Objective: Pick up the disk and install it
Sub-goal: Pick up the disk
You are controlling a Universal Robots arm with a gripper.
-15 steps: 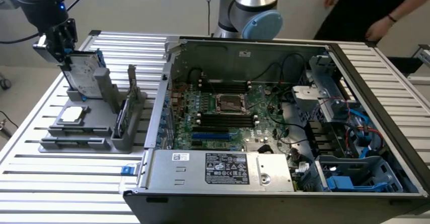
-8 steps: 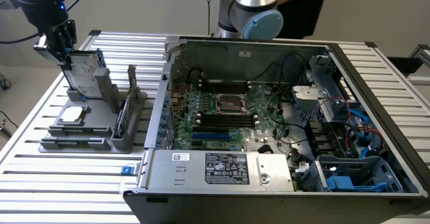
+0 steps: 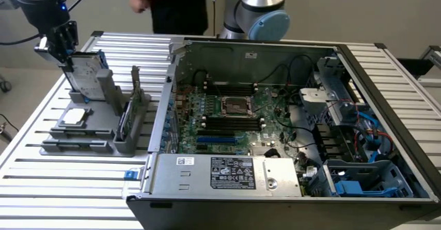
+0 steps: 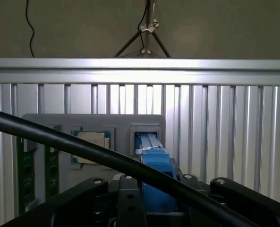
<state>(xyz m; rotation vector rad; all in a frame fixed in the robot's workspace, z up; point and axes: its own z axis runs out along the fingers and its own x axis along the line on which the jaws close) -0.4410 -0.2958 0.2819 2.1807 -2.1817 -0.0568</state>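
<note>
The disk [image 3: 86,74] stands on edge in the grey fixture [image 3: 82,143] on the exterior view's left, silver with a white label and a blue carrier rim. My gripper [image 3: 63,54] has come down on its upper far corner and straddles that edge. In the wrist view the disk's blue carrier edge [image 4: 155,161] runs straight into the middle of the gripper [image 4: 154,201], with the black gripper body on both sides of it. How tightly it bears on the disk cannot be told.
The fixture also holds a small square chip [image 3: 74,116] and upright green cards [image 3: 126,121]. The open computer case [image 3: 276,48] lies beside it on the slatted table [image 3: 69,188]. A person [image 3: 172,2] stands behind. A black cable [image 4: 59,142] crosses the wrist view.
</note>
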